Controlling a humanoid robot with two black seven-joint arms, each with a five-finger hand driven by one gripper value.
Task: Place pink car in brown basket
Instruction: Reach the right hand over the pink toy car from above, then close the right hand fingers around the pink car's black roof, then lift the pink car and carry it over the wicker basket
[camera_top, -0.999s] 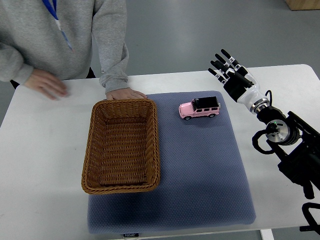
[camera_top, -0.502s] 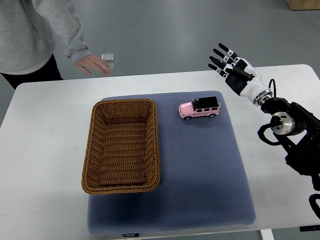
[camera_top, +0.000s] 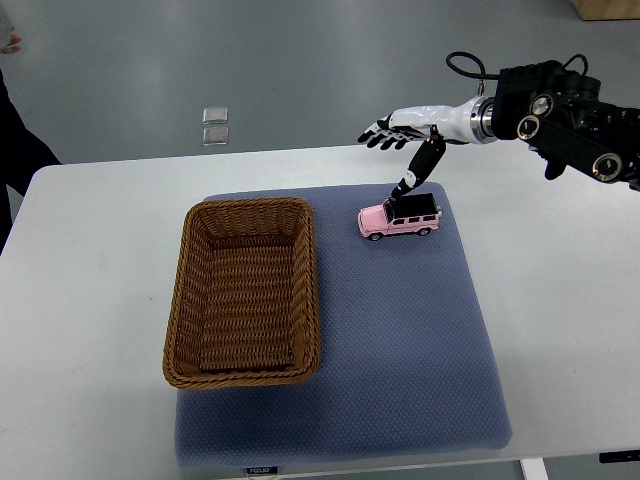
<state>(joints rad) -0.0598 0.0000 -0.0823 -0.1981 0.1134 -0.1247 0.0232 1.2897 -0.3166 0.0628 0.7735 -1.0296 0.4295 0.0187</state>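
The pink car (camera_top: 399, 217), a toy jeep with a black roof, sits on the blue-grey mat (camera_top: 400, 340) near its far right corner. The brown wicker basket (camera_top: 246, 371) lies on the mat's left side and holds nothing. My right hand (camera_top: 398, 152) hovers just behind and above the car, palm turned sideways, fingers spread toward the left and thumb pointing down at the car's roof. It holds nothing. My left arm is out of view.
The mat lies on a white table (camera_top: 90, 300). A person's dark trouser leg shows at the far left edge, off the table. Two small square floor fittings (camera_top: 214, 125) lie beyond the table's far edge.
My right hand has swung left and forward from the table's right side to just above the car. The person has stepped back to the left, away from the table.
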